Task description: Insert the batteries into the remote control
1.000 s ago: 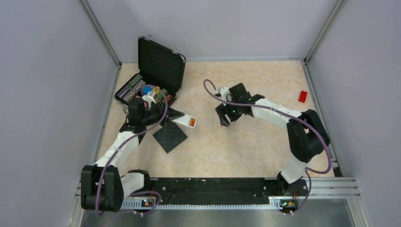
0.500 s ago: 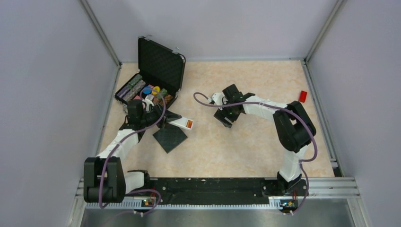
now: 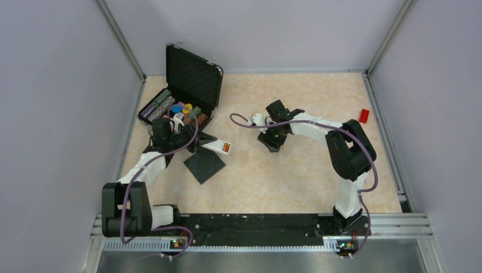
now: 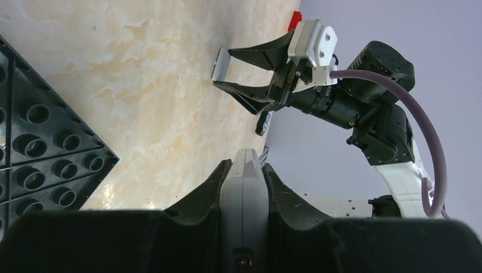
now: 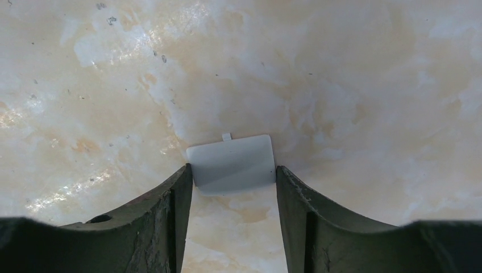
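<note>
The big tan table (image 3: 295, 170) has an open black case (image 3: 193, 77) at its far left, with little colored things inside. A flat black square pad (image 3: 204, 165) lies on the table in front of the case. Just past the pad, the left gripper (image 3: 202, 142) is squeezed tight on the remote control (image 3: 217, 146), holding it by its front and back faces. In the middle of the table, the right gripper (image 3: 271, 142) points down. Its two fingers are closing in on both side edges of a small grey battery cover (image 5: 232, 162), so it is about to grip the cover. The orange-red spot at the end of the remote looks like the batteries (image 3: 227, 148), already in their slot. So the job now seems to be picking up the cover to close that slot. To do it well, the right gripper should squeeze just enough, lift the cover straight up and keep it flat. The tiny tab (image 5: 227, 136) should go into the remote first, while the left gripper keeps the remote from moving.
</note>
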You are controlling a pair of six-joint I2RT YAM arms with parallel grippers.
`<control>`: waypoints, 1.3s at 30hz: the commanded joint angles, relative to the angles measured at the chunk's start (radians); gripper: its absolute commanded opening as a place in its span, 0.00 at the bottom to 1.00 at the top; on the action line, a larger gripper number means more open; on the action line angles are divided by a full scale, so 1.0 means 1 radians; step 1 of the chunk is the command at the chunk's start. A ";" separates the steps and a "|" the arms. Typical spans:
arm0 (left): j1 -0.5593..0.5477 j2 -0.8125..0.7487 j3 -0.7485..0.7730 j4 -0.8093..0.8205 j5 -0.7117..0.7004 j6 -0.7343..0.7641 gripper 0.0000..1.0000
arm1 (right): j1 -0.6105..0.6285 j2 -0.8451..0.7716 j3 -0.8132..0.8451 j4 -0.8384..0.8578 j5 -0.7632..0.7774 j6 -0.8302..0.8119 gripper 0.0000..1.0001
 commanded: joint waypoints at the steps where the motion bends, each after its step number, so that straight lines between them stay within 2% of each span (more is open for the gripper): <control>1: 0.006 0.011 0.042 0.042 0.043 0.022 0.00 | 0.003 0.017 0.019 -0.063 -0.035 0.004 0.49; 4: 0.007 0.007 0.028 0.073 0.046 0.026 0.00 | 0.002 -0.007 0.015 -0.062 -0.066 0.041 0.40; 9: -0.008 -0.035 -0.037 0.195 0.004 0.034 0.00 | 0.005 -0.126 -0.037 -0.029 -0.159 0.124 0.39; 12: -0.039 -0.081 -0.103 0.289 -0.062 0.051 0.00 | 0.011 -0.251 -0.110 0.003 -0.214 0.176 0.39; 17: -0.163 -0.151 -0.174 0.376 -0.233 0.078 0.00 | 0.078 -0.487 -0.248 0.085 -0.269 0.261 0.38; 19: -0.219 -0.164 -0.189 0.442 -0.279 0.062 0.00 | 0.119 -0.541 -0.273 0.094 -0.261 0.297 0.39; 24: -0.351 -0.156 -0.152 0.464 -0.406 0.061 0.00 | 0.253 -0.616 -0.302 0.128 -0.138 0.353 0.38; 30: -0.416 -0.133 -0.128 0.481 -0.433 0.055 0.00 | 0.340 -0.654 -0.322 0.176 -0.046 0.380 0.36; 39: -0.486 -0.141 -0.136 0.465 -0.455 0.072 0.00 | 0.372 -0.649 -0.322 0.206 0.031 0.397 0.35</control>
